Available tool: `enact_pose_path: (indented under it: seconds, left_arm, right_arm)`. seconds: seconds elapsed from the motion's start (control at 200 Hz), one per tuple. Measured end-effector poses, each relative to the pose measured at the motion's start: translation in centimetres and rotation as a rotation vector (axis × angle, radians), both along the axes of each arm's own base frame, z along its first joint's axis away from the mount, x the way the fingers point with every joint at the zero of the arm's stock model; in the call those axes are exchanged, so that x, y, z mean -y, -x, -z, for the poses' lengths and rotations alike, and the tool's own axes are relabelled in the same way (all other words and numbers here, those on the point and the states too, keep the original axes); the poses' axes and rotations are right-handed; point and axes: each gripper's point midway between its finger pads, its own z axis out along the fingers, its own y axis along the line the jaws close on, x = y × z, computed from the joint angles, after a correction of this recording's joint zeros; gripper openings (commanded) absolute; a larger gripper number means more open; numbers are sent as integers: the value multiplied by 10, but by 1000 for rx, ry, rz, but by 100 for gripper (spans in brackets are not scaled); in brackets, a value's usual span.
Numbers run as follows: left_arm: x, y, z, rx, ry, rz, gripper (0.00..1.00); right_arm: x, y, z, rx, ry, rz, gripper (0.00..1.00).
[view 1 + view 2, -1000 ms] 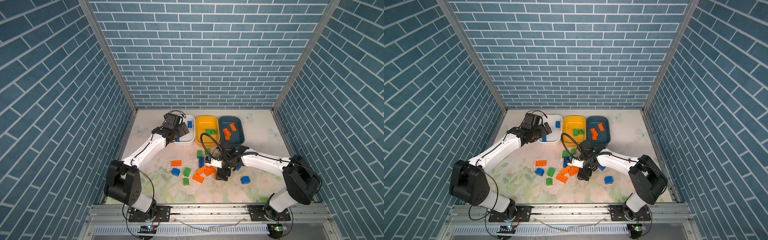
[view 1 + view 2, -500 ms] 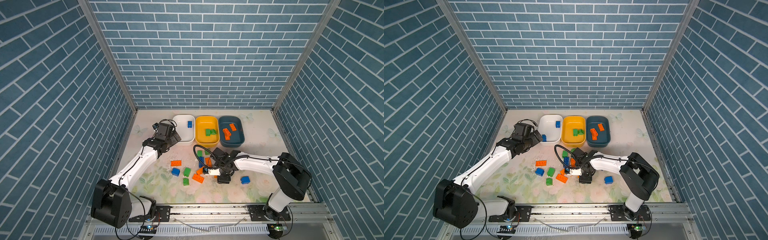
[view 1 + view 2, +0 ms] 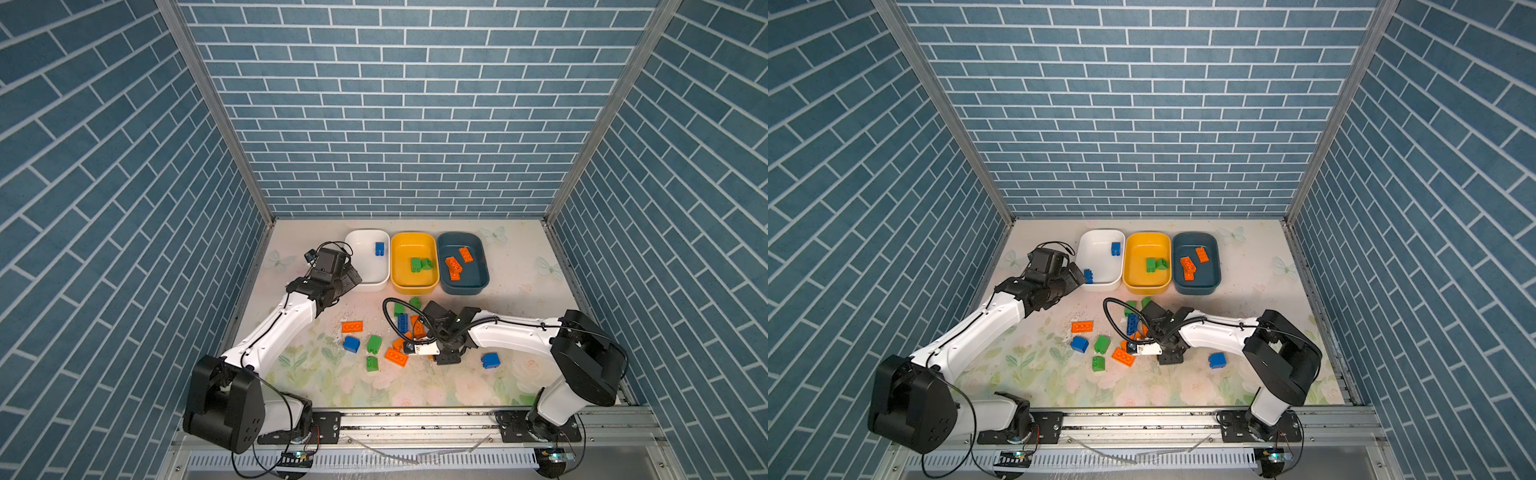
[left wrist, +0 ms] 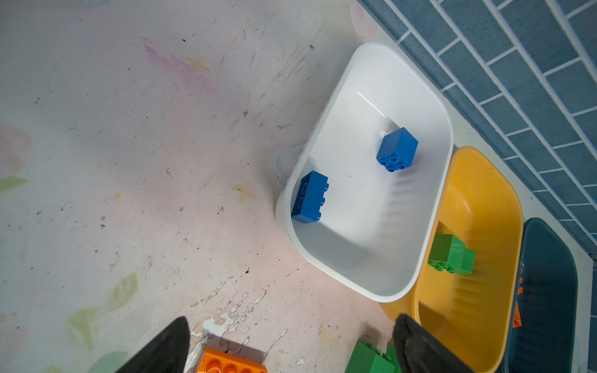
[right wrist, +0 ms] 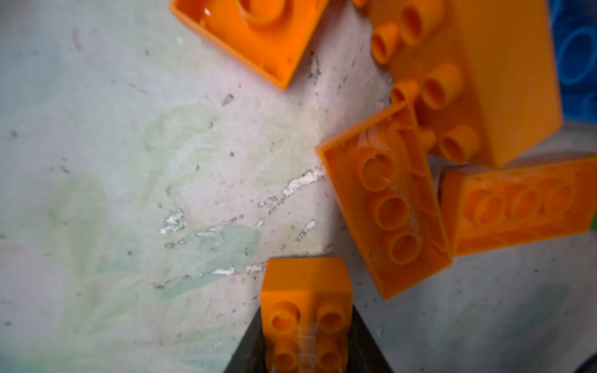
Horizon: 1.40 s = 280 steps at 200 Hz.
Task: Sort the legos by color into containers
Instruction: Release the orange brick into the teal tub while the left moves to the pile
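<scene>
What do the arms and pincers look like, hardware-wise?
Left arm and right arm: white rounded link shells, black boxy joint housings, black bases on a silver rail. Left pincer and right pincer: black, tapering to wedge tips. A thick black cable loops off the right wrist; thinner black wires run along the white links. No markings legible.

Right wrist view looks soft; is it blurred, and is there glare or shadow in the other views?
Right wrist view: blurred throughout, most at the blue brick; the gripped orange brick is soft. Left wrist view: sharp, with a thin glare streak on the white tub. Both top views: even light, faint shadows.
</scene>
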Motion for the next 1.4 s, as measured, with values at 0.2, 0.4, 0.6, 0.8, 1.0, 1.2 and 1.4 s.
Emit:
enact_pose_path:
  seconds: [0.2, 0.4, 0.6, 0.8, 1.0, 1.2, 1.4]
  left_arm:
    - [3, -1, 4, -12, 9, 6, 99]
    - [6, -3, 8, -21, 18, 14, 99]
    - [10, -4, 13, -31, 33, 27, 99]
    - [13, -4, 16, -41, 42, 36, 99]
    - [14, -5, 16, -41, 48, 41, 99]
    - [15, -5, 16, -42, 48, 49, 99]
    - [18, -3, 17, -50, 49, 73, 99]
  right_arm:
    - [3, -12, -8, 85, -11, -4, 13]
    - [-1, -34, -43, 182, -133, 46, 10]
    - [-4, -76, -92, 316, -315, 143, 9]
    - [6, -128, -128, 441, -463, 283, 7]
    - [27, -177, -150, 472, -612, 497, 6]
    - [58, -236, -152, 412, -688, 782, 7]
    - [87, -277, -140, 354, -719, 1024, 15]
